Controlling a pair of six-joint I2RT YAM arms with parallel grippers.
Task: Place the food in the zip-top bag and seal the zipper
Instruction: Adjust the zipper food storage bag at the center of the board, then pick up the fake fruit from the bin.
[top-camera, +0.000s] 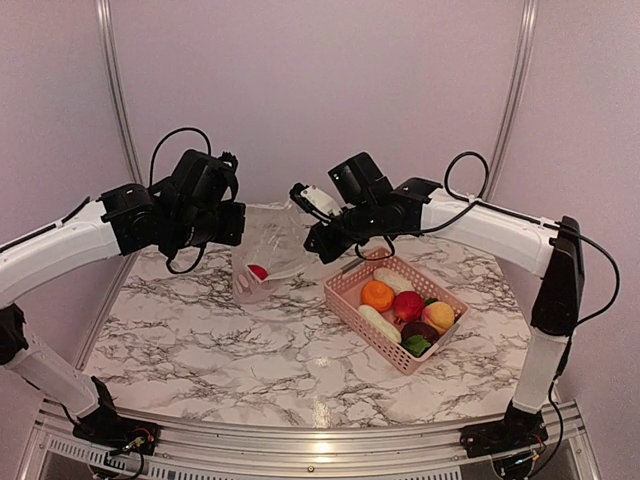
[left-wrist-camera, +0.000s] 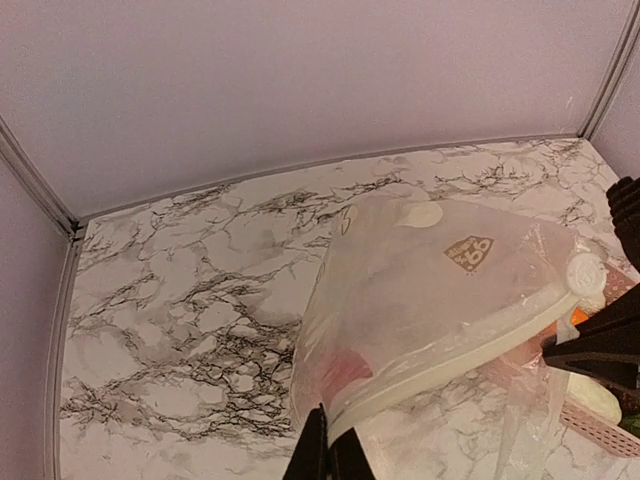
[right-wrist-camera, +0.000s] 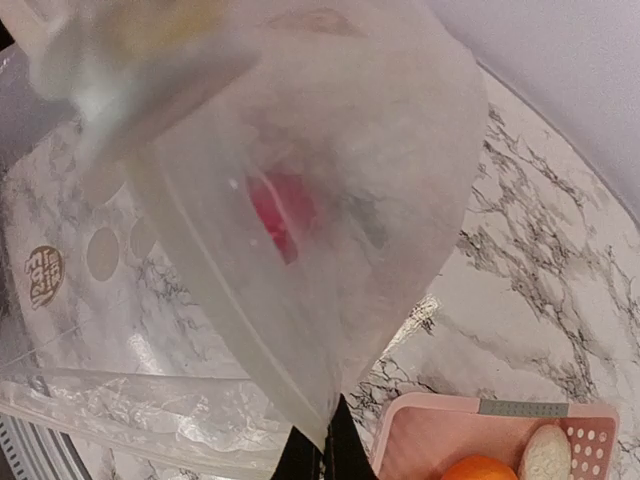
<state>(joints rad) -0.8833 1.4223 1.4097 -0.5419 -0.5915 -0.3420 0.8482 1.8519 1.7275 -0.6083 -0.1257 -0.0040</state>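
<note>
The zip-top bag (top-camera: 268, 245) hangs between my two arms above the marble table, its lower part resting on the surface. One red piece of food (top-camera: 258, 271) lies inside it. My left gripper (left-wrist-camera: 334, 455) is shut on one end of the whitish zipper (left-wrist-camera: 470, 335), which runs slanting up to the right. My right gripper (right-wrist-camera: 325, 458) is shut on an edge of the bag (right-wrist-camera: 330, 200), and the red piece (right-wrist-camera: 280, 212) shows through the plastic. The other food sits in the pink basket (top-camera: 345, 300): an orange piece (top-camera: 377, 295), white oblong ones (top-camera: 392, 279), red (top-camera: 407, 306), peach (top-camera: 438, 316), dark purple (top-camera: 420, 331) and green (top-camera: 416, 345).
The basket stands to the right of the bag, close under my right arm; its corner (right-wrist-camera: 450, 435) shows just right of the right fingers. Pale walls with metal rails close the table at the back and sides.
</note>
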